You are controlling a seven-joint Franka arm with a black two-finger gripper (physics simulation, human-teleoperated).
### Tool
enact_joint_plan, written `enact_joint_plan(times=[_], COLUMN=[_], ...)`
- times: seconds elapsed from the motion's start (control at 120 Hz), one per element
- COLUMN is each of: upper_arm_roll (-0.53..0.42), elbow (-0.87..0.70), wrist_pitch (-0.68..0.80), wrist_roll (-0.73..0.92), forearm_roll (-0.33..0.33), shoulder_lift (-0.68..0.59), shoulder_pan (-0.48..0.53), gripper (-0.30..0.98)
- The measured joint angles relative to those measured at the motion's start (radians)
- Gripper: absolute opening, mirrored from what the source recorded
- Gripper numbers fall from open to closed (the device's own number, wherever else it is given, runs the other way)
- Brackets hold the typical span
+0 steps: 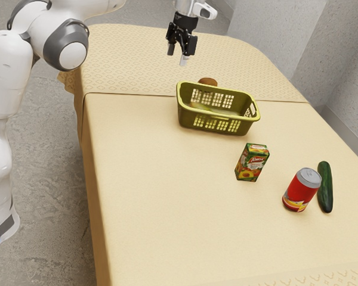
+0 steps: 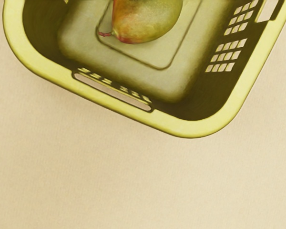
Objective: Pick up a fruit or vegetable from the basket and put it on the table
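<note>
Gripper (image 1: 177, 55) fingers stand apart with nothing between them, up in the air at about 11 o'clock from the basket (image 2: 190, 128), taking 12 as the top of the exterior view. No pick has been made, so by my reading the task is still at its approach. The mango (image 2: 145, 21) lies inside the basket, on its floor, and towards 9 o'clock of the basket's middle in the exterior view. Reaching over the rim, lowering, closing on the fruit, lifting it clear and setting it down all remain.

A round brown thing (image 1: 207, 81) sits just past the far rim, near 11 o'clock; whether it touches the table (image 1: 167, 208) I cannot tell. Farther out, a juice carton (image 1: 252, 162) stands at 5 o'clock from the basket, a red can (image 1: 302, 189) at 4 o'clock from the carton, and a cucumber (image 1: 325, 186) lies at 3 o'clock beside the can. That vegetable on the table hardly settles the job, since nothing shows it came from the basket.
</note>
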Motion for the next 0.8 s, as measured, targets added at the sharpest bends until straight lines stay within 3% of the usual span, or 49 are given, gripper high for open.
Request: enact_joint_plan(times=[0.325, 0.442, 0.525, 0.6, 0.658, 0.8], upper_arm_roll=[0.003, 0.046, 0.048, 0.038, 0.029, -0.039], elbow=[0.004, 0.150, 0.123, 0.107, 0.102, 0.100], wrist_pitch=[0.000, -0.020, -0.060, -0.081, -0.079, 0.026], wrist_roll=[0.011, -0.018, -0.057, -0.086, -0.105, -0.146], forearm_roll=[-0.008, -0.012, -0.018, -0.020, -0.023, -0.026], shoulder_lift=[-0.003, -0.364, -0.435, -0.345, -0.207, 0.002], shoulder_pan=[0.009, 0.042, 0.025, -0.010, -0.015, -0.079], gripper=[0.69, 0.68, 0.69, 0.69, 0.69, 0.69])
